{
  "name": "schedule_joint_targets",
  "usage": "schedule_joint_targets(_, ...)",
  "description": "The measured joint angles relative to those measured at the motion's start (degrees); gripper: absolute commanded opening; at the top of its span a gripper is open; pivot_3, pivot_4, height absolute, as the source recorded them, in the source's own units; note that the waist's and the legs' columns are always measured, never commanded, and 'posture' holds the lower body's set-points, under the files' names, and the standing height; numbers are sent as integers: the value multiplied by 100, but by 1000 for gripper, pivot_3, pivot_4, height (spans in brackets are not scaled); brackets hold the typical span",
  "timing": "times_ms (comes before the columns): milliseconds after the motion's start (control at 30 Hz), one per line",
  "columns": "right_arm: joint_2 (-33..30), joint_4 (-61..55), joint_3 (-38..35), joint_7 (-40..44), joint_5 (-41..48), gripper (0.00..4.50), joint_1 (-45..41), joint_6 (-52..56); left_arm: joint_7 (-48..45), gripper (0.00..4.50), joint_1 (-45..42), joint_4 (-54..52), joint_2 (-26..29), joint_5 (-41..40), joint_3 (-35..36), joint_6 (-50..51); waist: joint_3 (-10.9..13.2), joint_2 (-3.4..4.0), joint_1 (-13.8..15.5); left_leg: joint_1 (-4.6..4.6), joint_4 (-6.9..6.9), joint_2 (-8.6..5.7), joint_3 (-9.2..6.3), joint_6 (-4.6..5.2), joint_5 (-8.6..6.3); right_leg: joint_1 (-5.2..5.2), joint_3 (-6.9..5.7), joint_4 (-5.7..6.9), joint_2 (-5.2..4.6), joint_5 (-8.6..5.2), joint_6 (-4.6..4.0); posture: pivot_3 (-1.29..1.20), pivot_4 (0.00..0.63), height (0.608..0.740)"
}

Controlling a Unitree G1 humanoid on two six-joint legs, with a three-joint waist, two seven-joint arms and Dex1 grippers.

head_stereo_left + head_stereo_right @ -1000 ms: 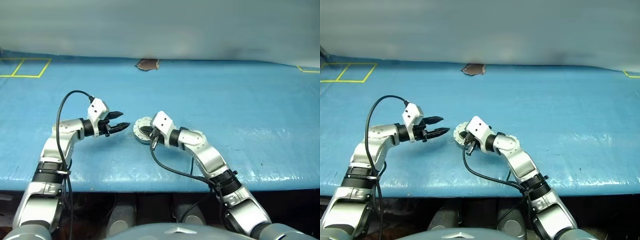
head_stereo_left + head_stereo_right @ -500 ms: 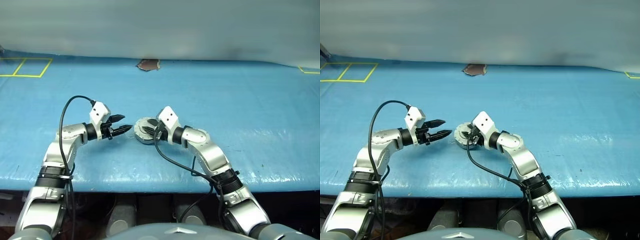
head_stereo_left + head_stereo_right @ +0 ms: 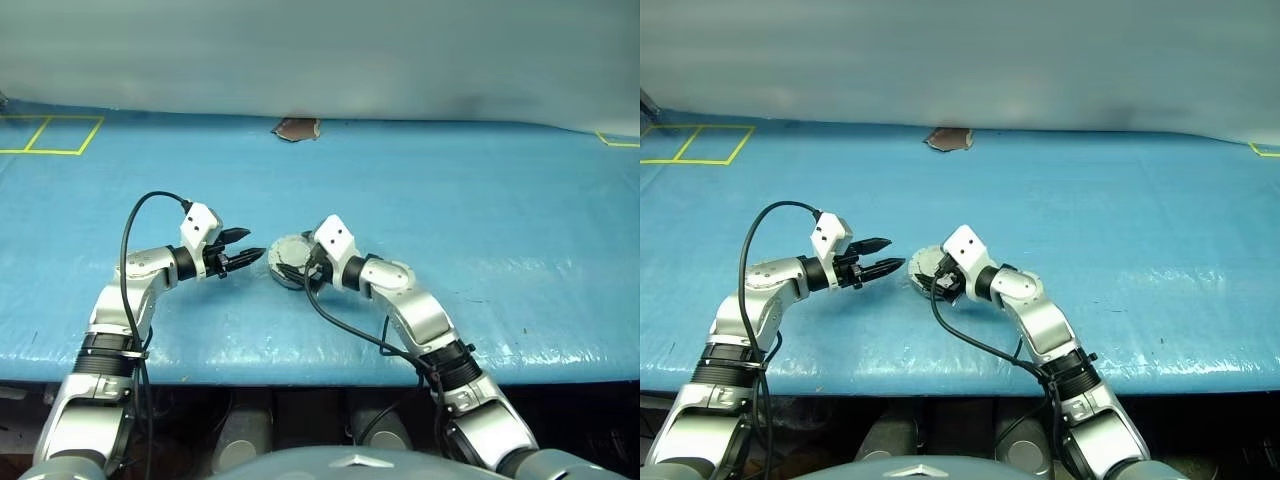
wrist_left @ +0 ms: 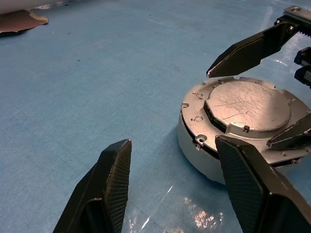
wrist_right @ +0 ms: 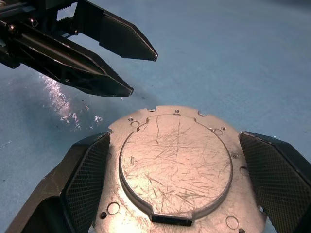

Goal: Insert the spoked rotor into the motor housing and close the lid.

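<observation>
Found the motor housing [image 4: 194, 150] resting on the blue table [image 3: 480, 200] between the two arms, with the lid [image 5: 175, 165] laid on top, plain scratched silver face up. Saw the right gripper [image 3: 298, 268] spread wide and holding nothing, one finger on each side of the lid's rim; could not tell whether the pads touched the metal. Saw the left gripper [image 3: 250, 243] just beside the housing, pointed at it, fingers parted and empty. Judged both parts as rigid cast metal: dense for their size, hard, in no danger from a firm squeeze, yet smooth enough to slide on the glossy table or slip out of a shallow pinch. Reckoned the best hold to be across the full width, pads flat on opposite sides of the housing wall below the lid's flange, not on the thin flange edge itself. Judged a dark gap under the lid on one side as a sign of incomplete seating, calling for an even downward press rather than a push at one edge, which could cock or jam the lid.
</observation>
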Motion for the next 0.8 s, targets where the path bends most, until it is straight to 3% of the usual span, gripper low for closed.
schedule_joint_targets(133, 27, 4, 17, -10, 4, 4472, 35, -7, 61, 2993, 5, 0, -1, 4, 0, -9, 0, 0, -2, 0, -1, 0, 0, 0, 0, 2, 0, -6, 0, 1, 2, 0, 150, 740)
schedule_joint_targets(333, 39, 4, 0, -48, 10, 3023, 61, -22, 106, 2993, 9, 0, 6, 2, 1, -13, 0, 0, -2, -1, -10, 0, 0, 0, 0, 6, 0, -25, 0, 4, 6, 0, 150, 740)
schedule_joint_targets(800, -293, -253, 74, 208, -2, 3025, 31, 112, 112, 2993, 52, 0, 8, 2, 0, -13, 0, 0, 1, -3, -47, 0, 0, 0, 0, 2, -2, -56, -1, 13, 21, 0, 150, 740)
